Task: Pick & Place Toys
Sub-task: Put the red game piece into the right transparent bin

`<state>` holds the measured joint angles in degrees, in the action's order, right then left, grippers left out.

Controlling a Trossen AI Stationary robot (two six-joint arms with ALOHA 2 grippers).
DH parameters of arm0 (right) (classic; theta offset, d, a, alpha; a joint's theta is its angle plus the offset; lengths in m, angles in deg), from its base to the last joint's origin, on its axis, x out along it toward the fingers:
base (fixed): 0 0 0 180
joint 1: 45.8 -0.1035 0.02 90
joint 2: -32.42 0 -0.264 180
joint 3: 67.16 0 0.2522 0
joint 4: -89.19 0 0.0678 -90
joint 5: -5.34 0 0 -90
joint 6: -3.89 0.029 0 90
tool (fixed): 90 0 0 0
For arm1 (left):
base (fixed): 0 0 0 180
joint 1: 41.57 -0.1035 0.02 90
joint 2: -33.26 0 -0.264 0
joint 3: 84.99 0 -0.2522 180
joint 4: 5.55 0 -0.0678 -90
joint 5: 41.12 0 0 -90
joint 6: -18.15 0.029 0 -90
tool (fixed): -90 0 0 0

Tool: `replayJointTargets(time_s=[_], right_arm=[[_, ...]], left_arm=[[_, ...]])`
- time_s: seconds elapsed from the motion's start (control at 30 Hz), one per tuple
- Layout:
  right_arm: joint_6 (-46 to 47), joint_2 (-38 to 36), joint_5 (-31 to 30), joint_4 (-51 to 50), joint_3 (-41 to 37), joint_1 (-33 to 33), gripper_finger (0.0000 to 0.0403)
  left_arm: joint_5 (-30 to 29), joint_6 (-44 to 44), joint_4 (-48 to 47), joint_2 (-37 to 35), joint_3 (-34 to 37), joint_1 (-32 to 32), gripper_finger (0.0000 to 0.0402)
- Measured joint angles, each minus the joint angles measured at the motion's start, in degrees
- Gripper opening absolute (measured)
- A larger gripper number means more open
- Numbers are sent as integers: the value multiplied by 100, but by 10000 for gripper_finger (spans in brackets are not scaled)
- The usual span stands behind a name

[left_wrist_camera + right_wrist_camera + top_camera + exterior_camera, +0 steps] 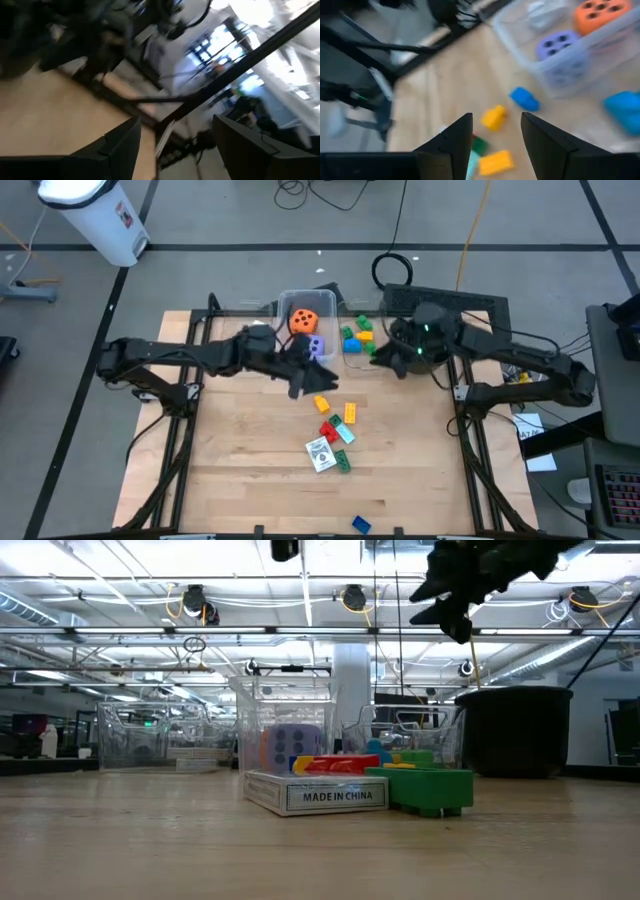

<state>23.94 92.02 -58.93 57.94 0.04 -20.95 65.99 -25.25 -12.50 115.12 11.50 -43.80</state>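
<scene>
Writing shows on one thing only: the card box (318,794) reads "MADE IN CHINA" in the low view, touching a green brick (424,790). We see our left gripper (305,375) with fingers parted wide and holding nothing, at 12 o'clock from the loose bricks (335,420). Our right gripper (492,137) is partly open and bare. An orange die (304,320) and purple die (316,346) lie in a clear bin (283,302).

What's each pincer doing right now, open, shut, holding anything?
Left pincer: open, empty, raised above the table near the dice bin.
Right pincer: open, empty, above the loose bricks.
</scene>
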Motion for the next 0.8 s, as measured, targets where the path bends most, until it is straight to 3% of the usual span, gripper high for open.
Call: replayJointTargets(time_s=[0.13,0.23,0.57,0.8], right_arm=[[854,-356,-70,1402,-873,-693,157],[1175,-426,-637,1942,-1184,-1327,155],[1389,-75,-2270,1982,-1098,-3510,155],[1373,730,-3522,1785,-373,-4672,155]], left_arm=[[-440,93,-672,-86,-7,328,250],[-660,109,-986,-115,-7,553,250],[-844,-20,-1639,-135,-7,1239,250],[-1271,-76,-1918,-135,-7,1757,250]])
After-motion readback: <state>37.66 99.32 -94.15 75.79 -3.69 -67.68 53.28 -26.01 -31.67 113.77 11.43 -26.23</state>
